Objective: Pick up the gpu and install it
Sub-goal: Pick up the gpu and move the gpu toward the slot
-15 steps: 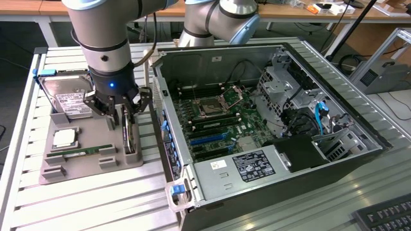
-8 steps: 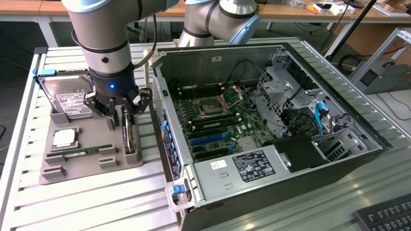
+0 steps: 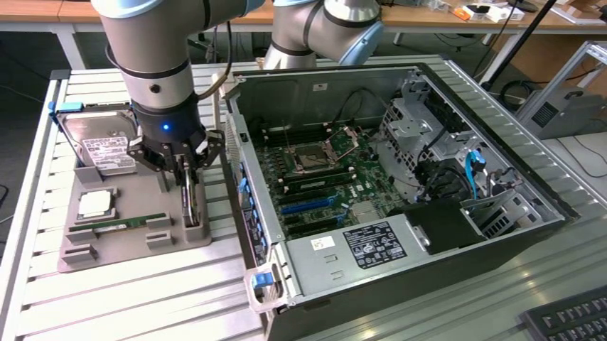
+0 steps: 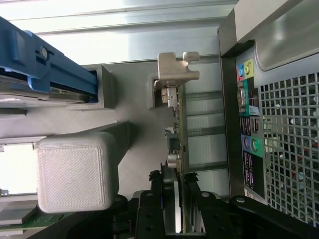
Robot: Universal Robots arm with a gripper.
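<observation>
We see the gpu (image 3: 193,204), a thin green circuit card with a silver metal end bracket, standing on edge in a slot of the grey plastic parts tray (image 3: 124,247), which lies just beside the open black computer case (image 3: 531,206), on the side of the case's port panel. The black gripper (image 3: 190,177) hangs over the card with its jaws on either side of the thin edge; we cannot tell whether they are clamped on it or merely flanking it. In the wrist view the gripper (image 4: 179,186) straddles the gpu (image 4: 178,127) well away from the bracket end. In our judgement a grip so far from the card's middle could let it tilt on lifting, so that the bracket snags on the tray's post. Pressure on the small parts soldered to the board could damage them, and the case wall is near enough to be struck by a swinging card. The silver hard drive with a white label (image 3: 99,142) and the narrow green memory stick (image 3: 119,224) sit on the same tray, farther from the case than the gpu. The desk (image 3: 142,302) is ribbed aluminium, whose grooves could catch a dropped card; beyond the case stand wooden benches, and a black keyboard (image 3: 569,320) lies near the case's front corner
</observation>
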